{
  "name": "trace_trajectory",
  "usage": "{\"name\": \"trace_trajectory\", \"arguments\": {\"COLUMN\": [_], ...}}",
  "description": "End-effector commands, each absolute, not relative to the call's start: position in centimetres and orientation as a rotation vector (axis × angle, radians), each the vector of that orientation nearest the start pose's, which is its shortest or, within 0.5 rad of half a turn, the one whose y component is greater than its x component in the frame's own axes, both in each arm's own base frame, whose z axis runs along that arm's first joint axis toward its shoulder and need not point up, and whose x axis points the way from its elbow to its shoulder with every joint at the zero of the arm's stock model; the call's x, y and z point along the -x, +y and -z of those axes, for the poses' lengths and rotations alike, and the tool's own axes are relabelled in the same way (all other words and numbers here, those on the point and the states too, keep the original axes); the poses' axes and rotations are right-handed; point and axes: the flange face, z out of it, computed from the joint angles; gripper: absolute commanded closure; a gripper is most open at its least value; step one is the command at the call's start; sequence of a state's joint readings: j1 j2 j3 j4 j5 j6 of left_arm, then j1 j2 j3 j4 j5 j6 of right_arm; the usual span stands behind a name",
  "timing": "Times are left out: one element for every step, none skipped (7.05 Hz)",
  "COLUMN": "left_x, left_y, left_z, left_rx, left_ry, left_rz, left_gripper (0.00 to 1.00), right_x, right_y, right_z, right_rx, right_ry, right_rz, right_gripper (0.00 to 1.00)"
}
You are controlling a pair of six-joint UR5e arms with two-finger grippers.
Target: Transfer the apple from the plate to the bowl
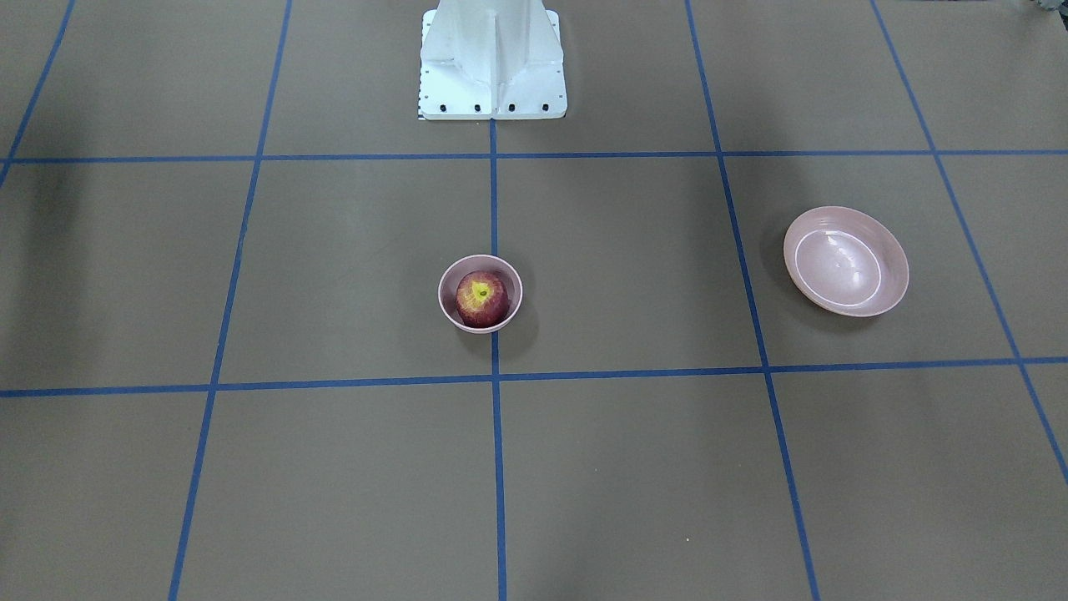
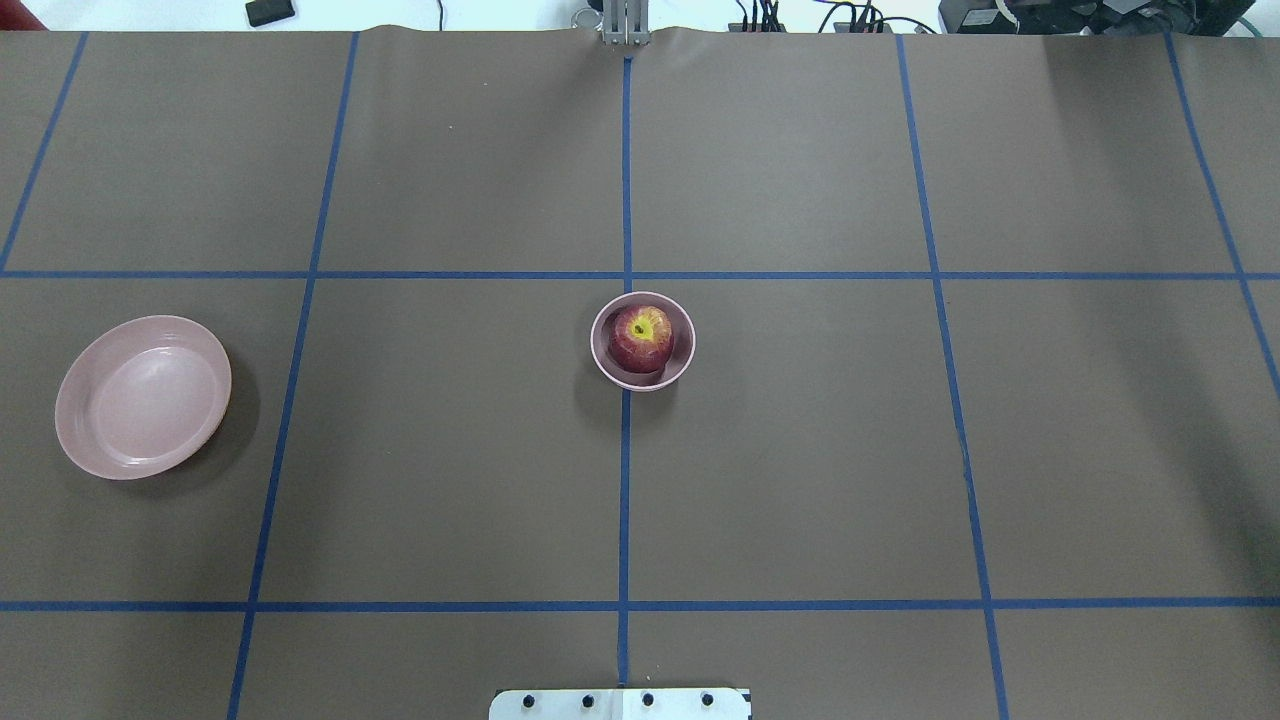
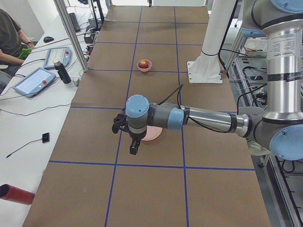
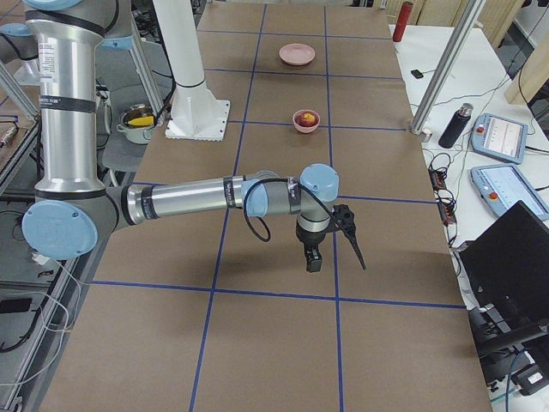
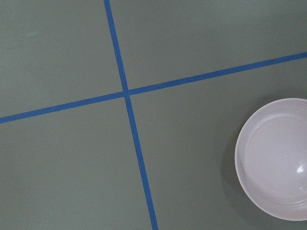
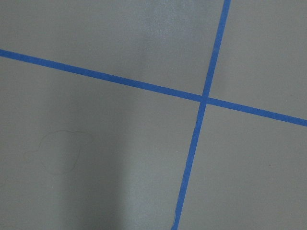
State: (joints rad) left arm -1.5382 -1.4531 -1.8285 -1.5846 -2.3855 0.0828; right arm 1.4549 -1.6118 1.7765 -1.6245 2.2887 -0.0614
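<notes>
Across the brown paper worktop (image 2: 800, 450) w/ its blue tape grid (image 2: 626, 500), going L to R in the overhead view, we see the plate (image 2: 143, 397) near the left edge. Well apart from it, at centre on a tape line, the apple (image 2: 642, 338) sits stem-up in the bowl (image 2: 682, 345). The left pincer (image 3: 117, 126) hangs over the worktop just by the plate and the right pincer (image 4: 356, 249) over paper near a tape crossing, and both grip nothing, but they show in side views only, so we can't tell how far either is open. Along the worktop's far side runs a white side desk (image 3: 28, 118) w/ two teach pendants (image 3: 34, 81), a black bottle (image 3: 62, 73) and a seated person (image 3: 8, 33).
</notes>
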Motion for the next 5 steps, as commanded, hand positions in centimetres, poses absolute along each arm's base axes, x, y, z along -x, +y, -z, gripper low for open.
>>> {"name": "trace_trajectory", "arguments": {"left_x": [4.6,4.6,4.6,4.7,4.6], "left_y": [-44.9,-44.8,-44.9,-44.9,-44.9], "left_z": [-58.5,-58.5,-58.3,-58.4,-58.6], "left_rx": [-0.16,-0.16,-0.164,-0.163,-0.158], "left_ry": [0.81,0.812,0.81,0.809,0.809], "left_rz": [-0.168,-0.169,-0.17,-0.17,-0.171], "left_gripper": [0.02,0.02,0.02,0.02,0.02], "right_x": [-0.9,-0.9,-0.9,-1.1,-1.1], "right_y": [-49.6,-50.0,-51.2,-51.7,-51.7], "right_z": [-56.6,-55.9,-54.7,-53.8,-53.9], "right_rx": [-0.123,-0.138,-0.164,-0.182,-0.179], "right_ry": [-0.725,-0.719,-0.71,-0.708,-0.715], "right_rz": [0.222,0.225,0.234,0.234,0.231], "right_gripper": [0.0,0.0,0.0,0.0,0.0]}}
